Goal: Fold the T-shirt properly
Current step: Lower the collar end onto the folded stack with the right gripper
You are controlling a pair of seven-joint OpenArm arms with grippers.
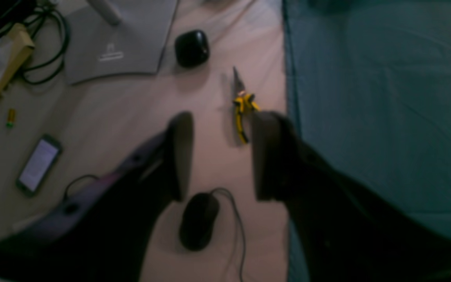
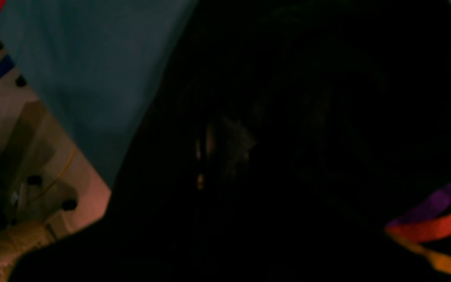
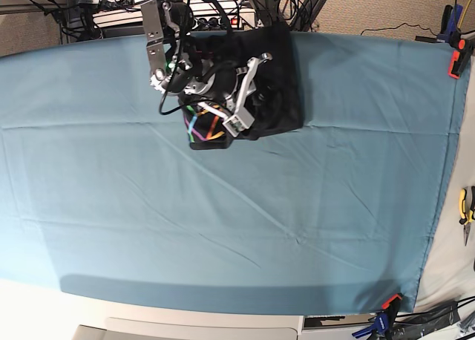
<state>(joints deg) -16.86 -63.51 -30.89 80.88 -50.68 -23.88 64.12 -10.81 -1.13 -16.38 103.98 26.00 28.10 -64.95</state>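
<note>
Crumpled black cloth T-shirt (image 3: 267, 80) bunched at twelve o'clock on wrinkled teal table cloth (image 3: 223, 221), right gripper (image 3: 236, 123) at it, left gripper (image 1: 219, 156) spread above yellow-handled pliers (image 1: 242, 107).

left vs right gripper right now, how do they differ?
The left gripper has its jaws apart with nothing between them; the right gripper is shut. The left gripper hangs beyond the teal cloth's edge, over bare table with yellow-handled pliers and a mouse below it; the right gripper is raised above the table at the black T-shirt. Whether the right one actually pinches fabric cannot be told; its wrist view is nearly black.
</note>
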